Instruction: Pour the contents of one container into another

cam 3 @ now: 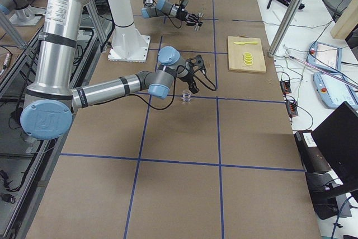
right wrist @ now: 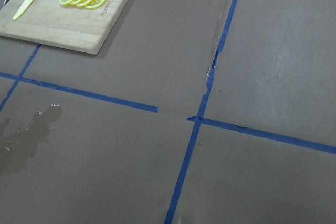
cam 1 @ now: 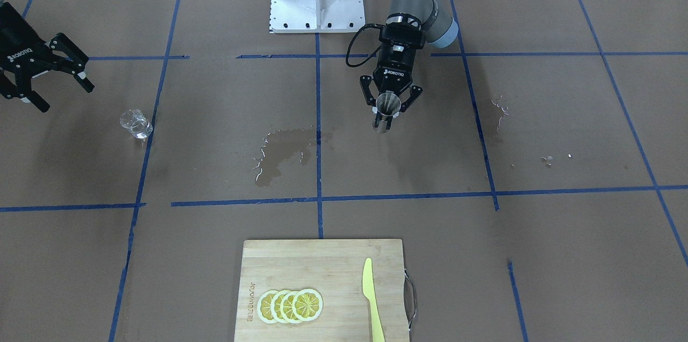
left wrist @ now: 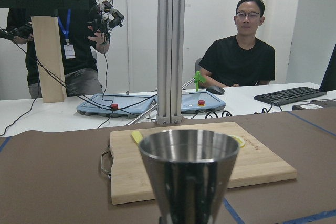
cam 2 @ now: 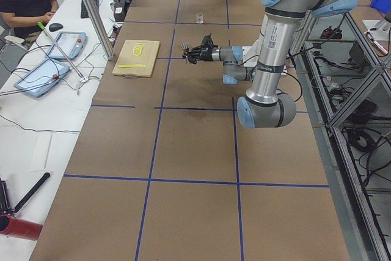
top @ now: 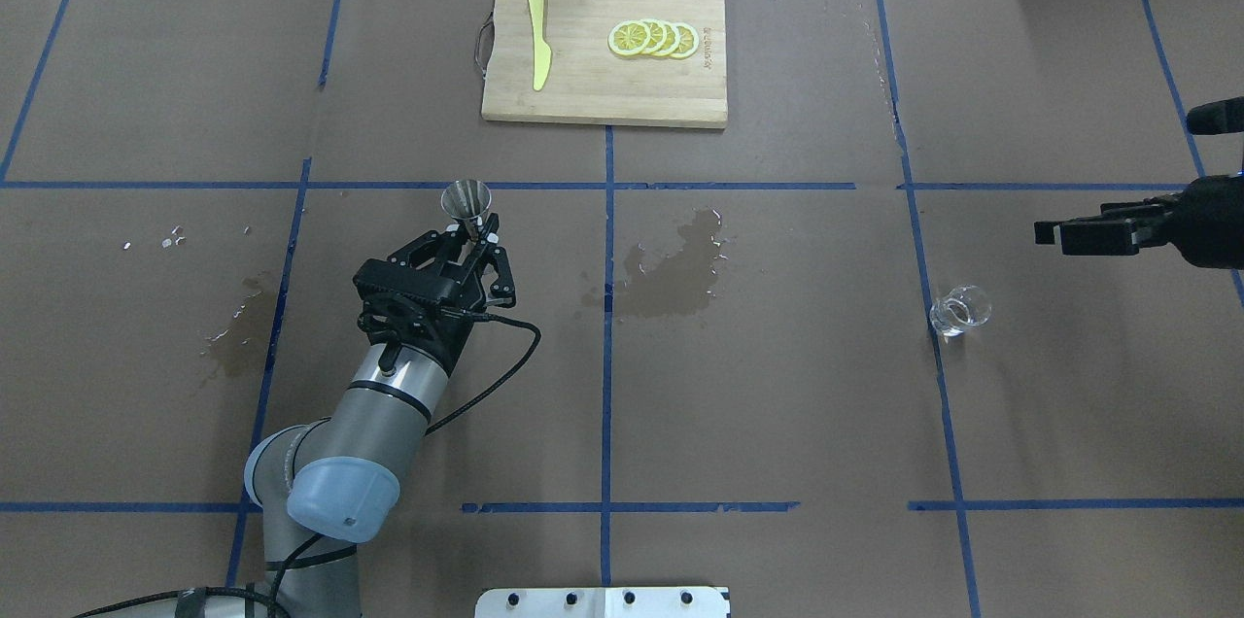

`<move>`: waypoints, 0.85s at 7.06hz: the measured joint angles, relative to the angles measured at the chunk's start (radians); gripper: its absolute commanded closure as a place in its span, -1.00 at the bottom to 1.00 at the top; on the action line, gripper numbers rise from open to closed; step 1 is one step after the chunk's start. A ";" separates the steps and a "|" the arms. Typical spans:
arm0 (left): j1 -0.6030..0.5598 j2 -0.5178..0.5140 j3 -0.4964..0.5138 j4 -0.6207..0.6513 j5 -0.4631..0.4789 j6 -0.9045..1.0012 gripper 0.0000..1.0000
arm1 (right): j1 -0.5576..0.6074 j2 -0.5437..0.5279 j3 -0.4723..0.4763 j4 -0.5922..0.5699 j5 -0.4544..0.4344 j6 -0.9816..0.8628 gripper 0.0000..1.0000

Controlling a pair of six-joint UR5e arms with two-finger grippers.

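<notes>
The steel jigger point(top: 466, 201) stands upright in my left gripper point(top: 473, 234), which is shut on its narrow waist left of the table's middle. It fills the bottom of the left wrist view, its open cone point(left wrist: 188, 161) facing up. Across the table it appears as the jigger point(cam 1: 387, 105) between the black fingers point(cam 1: 367, 92). The clear glass cup point(top: 958, 312) stands on the paper at the right, also visible as the cup point(cam 1: 136, 123). My right gripper point(top: 1050, 235) hovers open beyond and to the right of the cup, holding nothing. Its fingers do not show in the right wrist view.
A wooden cutting board point(top: 583, 93) at the far middle carries lemon slices point(top: 652, 38) and a yellow knife point(top: 538, 51). A wet patch point(top: 675, 268) darkens the paper at centre, with smaller splashes point(top: 233, 336) at the left. Two people are beyond the far edge.
</notes>
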 measured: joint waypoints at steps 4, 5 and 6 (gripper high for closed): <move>0.000 -0.070 0.090 0.001 0.006 0.000 1.00 | -0.362 -0.066 0.041 0.011 -0.623 0.087 -1.00; 0.000 -0.080 0.114 0.001 0.003 0.001 1.00 | -0.447 -0.079 0.043 0.020 -0.772 0.114 -1.00; 0.000 -0.089 0.141 0.001 0.001 0.003 1.00 | -0.528 -0.087 0.044 0.026 -0.914 0.147 -1.00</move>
